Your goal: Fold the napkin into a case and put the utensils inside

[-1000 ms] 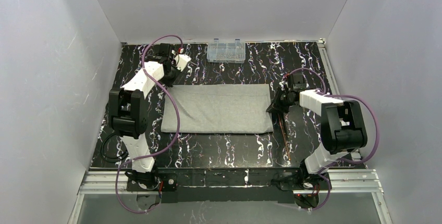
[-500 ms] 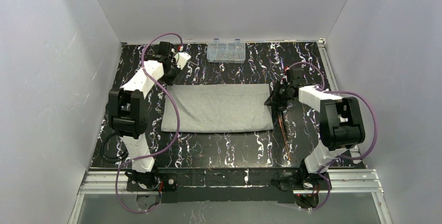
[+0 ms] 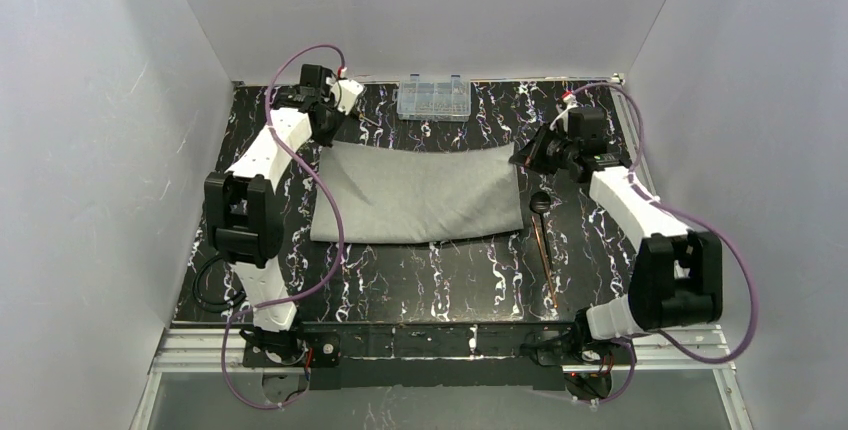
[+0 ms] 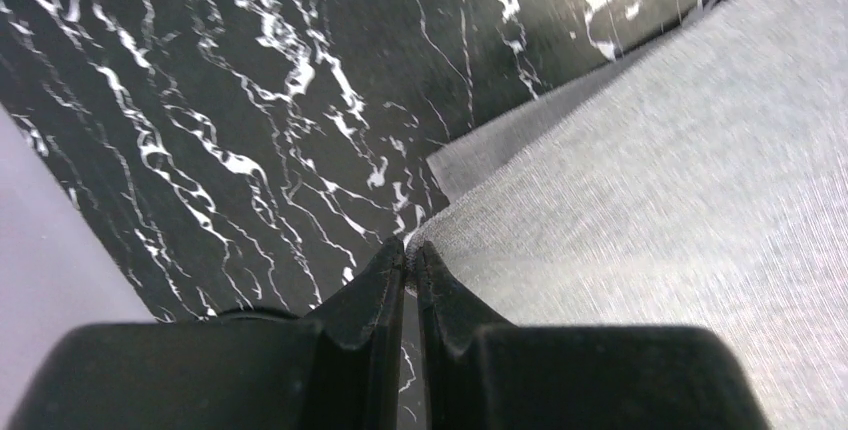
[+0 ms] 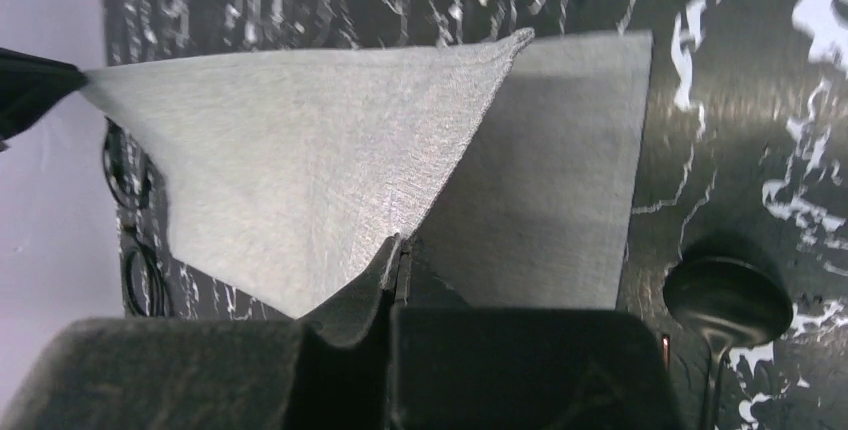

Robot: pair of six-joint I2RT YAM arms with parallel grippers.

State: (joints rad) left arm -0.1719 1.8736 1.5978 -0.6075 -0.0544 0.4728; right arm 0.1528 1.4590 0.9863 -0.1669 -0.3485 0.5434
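Observation:
The light-grey napkin (image 3: 420, 195) lies folded on the black marbled table, with its top layer lifted along the far edge. My left gripper (image 3: 333, 130) is shut on the far left corner of that layer, seen in the left wrist view (image 4: 412, 250) with the napkin (image 4: 640, 170) stretching right. My right gripper (image 3: 522, 155) is shut on the far right corner, seen in the right wrist view (image 5: 398, 248) with the raised layer (image 5: 300, 170) above the lower one. The copper-brown utensils (image 3: 545, 245) lie right of the napkin; the dark spoon head (image 5: 728, 295) shows too.
A clear plastic compartment box (image 3: 434, 98) stands at the back edge of the table. White walls close in the table (image 3: 450, 280) on the left, right and back. Purple cables loop over both arms.
Both grippers have risen and moved toward the back, lifting the napkin's top layer by its far corners. The right arm has stretched out, uncovering the spoon head.

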